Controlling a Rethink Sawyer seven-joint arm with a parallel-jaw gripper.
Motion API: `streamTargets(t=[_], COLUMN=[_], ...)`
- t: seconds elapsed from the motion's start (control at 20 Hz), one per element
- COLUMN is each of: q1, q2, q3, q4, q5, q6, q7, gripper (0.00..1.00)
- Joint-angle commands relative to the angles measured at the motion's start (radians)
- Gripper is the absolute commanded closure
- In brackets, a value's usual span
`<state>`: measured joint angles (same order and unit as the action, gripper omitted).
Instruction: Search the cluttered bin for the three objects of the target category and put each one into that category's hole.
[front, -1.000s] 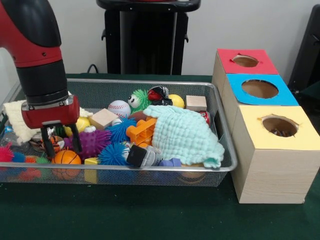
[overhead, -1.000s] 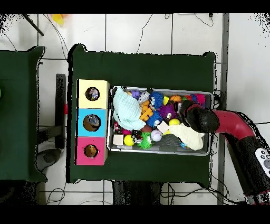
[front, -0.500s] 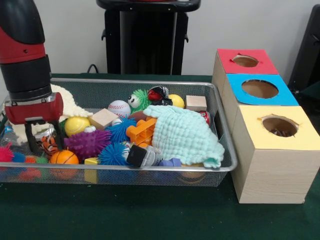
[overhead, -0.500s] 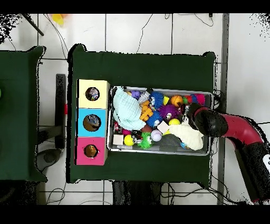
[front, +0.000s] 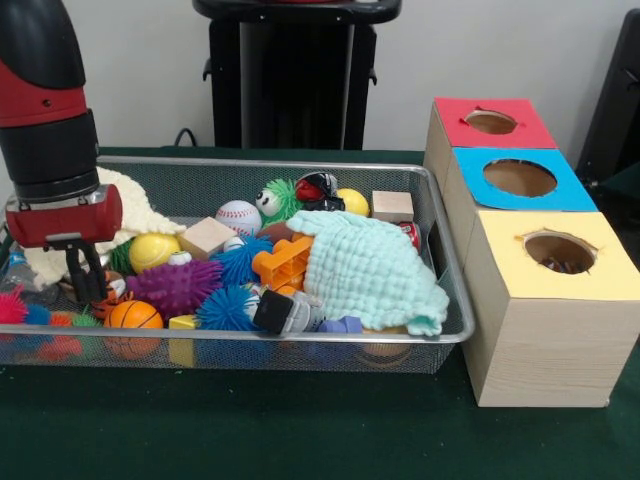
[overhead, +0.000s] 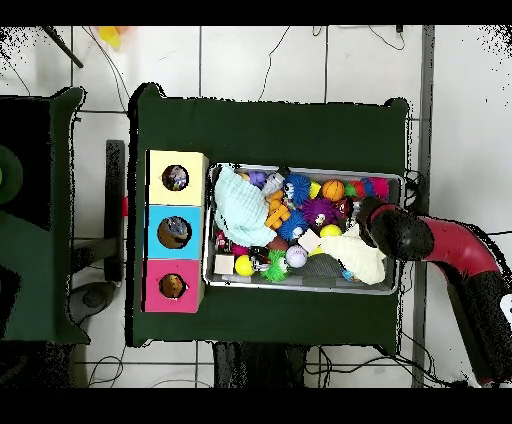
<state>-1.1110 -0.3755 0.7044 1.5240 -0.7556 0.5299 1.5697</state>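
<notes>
The silver wire-mesh bin (front: 300, 338) is full of toys and also shows in the overhead view (overhead: 300, 287). My gripper (front: 86, 285) is down in the bin's left end, in front of the cream cloth. Its fingers (front: 74, 272) stand close together on a small white and orange tiger toy beside the orange ball (front: 133, 315). A light-blue bit (front: 9, 263) shows at the left edge, cut off by the picture. In the overhead view the arm (overhead: 395, 228) hides the gripper. I see no other tiger toy.
A mint waffle cloth (front: 370, 265) covers the bin's right half and a cream cloth (front: 125, 198) lies at the back left. Spiky balls, a baseball (front: 238, 216) and wooden blocks fill the middle. Red (front: 455, 120), blue (front: 480, 190) and yellow (front: 510, 265) topped boxes with holes stand to the right.
The gripper moved left to the bin's end. Its fingers, spread wide before, have now closed together.
</notes>
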Motion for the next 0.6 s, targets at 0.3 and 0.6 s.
streamTargets(t=[0.3, 0.6], q1=[0.015, 0.002], q2=[0.009, -0.058], q3=[-0.025, 0.003], q4=[0.023, 0.088], q5=[-0.090, -0.023], q6=[0.111, 0.138], q7=[-0.303, -0.252], gripper=[1.00, 1.00])
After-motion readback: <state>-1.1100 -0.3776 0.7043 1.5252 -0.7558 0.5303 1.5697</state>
